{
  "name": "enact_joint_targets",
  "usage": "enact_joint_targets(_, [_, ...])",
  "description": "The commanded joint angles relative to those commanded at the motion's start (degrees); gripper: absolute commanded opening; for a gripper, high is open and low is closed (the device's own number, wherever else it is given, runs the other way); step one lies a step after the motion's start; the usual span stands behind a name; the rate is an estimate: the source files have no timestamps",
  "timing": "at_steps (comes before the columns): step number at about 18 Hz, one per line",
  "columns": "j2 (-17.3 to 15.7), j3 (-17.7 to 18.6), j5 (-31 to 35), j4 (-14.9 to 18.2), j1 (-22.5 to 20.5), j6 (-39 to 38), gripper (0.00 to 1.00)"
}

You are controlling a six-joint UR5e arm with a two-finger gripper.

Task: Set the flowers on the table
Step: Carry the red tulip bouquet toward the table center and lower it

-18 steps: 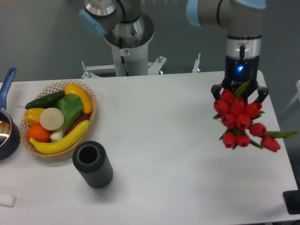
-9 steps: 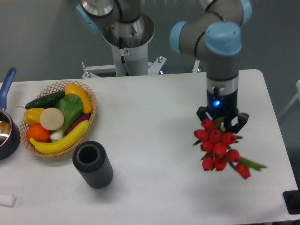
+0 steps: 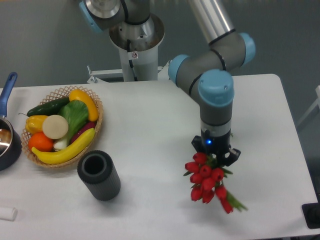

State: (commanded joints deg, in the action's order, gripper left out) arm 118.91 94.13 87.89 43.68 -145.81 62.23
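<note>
The flowers [image 3: 206, 180], a bunch of red tulips with green leaves, hang head-first toward the camera below my gripper [image 3: 215, 156]. The gripper is shut on the bunch; its stems are hidden under the wrist. The bunch is over the front right of the white table [image 3: 160, 125]. I cannot tell whether the tulips touch the tabletop.
A dark grey cylindrical vase [image 3: 99, 175] stands at the front left. A wicker basket [image 3: 99, 112] of vegetables and fruit sits at the left. A dark pot with a blue handle [image 3: 7, 92] is at the left edge. A small white object [image 3: 7, 213] lies at the front left corner.
The gripper has carried the flowers from the far right of the table toward the front and left, and lower. The arm now reaches further forward.
</note>
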Motion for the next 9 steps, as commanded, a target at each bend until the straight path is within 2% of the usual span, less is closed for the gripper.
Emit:
enact_joint_targets(3, [2.20,-0.70,0.17,-0.09,0.61,0.00,0.36])
enact_joint_targets(7, [2.38,-0.97,0.26,-0.09,0.70,0.09,0.38])
enact_joint_targets(8, [2.29,-0.79,0.26,-0.09,0.70,0.00,0.46])
enact_joint_targets(9, [2.03,-0.53,0.26,-0.18,0.79,-0.09,0.81])
